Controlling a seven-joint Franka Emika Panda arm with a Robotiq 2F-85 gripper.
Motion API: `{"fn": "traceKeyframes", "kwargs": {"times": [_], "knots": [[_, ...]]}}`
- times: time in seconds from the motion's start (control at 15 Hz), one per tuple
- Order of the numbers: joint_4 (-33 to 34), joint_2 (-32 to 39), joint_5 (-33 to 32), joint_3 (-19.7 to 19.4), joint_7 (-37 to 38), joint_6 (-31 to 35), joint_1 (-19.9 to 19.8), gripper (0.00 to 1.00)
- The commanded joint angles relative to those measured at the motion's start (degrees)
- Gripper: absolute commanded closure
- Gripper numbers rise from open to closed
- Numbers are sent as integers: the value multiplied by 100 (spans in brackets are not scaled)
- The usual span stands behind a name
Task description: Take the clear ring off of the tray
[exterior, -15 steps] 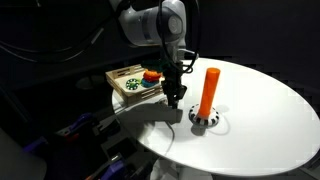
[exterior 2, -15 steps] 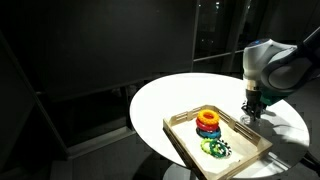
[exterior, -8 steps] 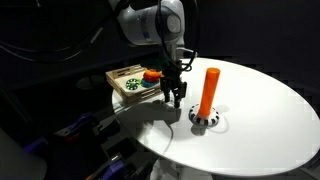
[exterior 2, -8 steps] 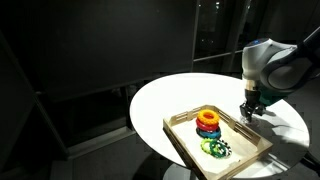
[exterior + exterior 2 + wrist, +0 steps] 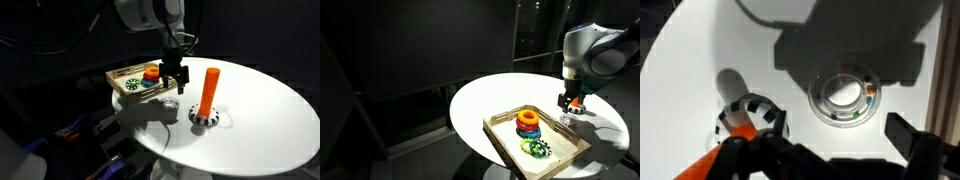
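Observation:
The clear ring [image 5: 820,100] lies flat on the white table, outside the tray, with small coloured beads inside its rim. In an exterior view it shows as a small ring [image 5: 170,103] between the tray [image 5: 122,73] and the peg base. My gripper [image 5: 173,80] hangs above it, open and empty. In the wrist view the gripper [image 5: 839,127] has dark fingertips [image 5: 902,130] apart on either side, just short of the ring. The light wooden tray [image 5: 505,143] holds an orange ring stack [image 5: 528,119] and a green ring [image 5: 533,148]. There my gripper [image 5: 568,102] is beyond the tray's far corner.
An upright orange peg [image 5: 209,88] stands on a round black-and-white base [image 5: 204,120] right beside the ring; base [image 5: 750,110] shows in the wrist view too. The round white table [image 5: 270,120] ends in dark surroundings on all sides.
The jaws went from shut to open and let go of the clear ring, which now lies on the table. The gripper has risen above it.

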Motion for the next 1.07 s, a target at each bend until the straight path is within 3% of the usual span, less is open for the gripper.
{"fn": "traceKeyframes", "kwargs": {"times": [0.0,0.53,1.0], "knots": [[-51,-552,503,309,-685,-482,-172,0],[215,-1348,1612,712,-1868,-1908,-288,0],[360,-2343,1465,836,-1559,-2951,-254,0]]}}
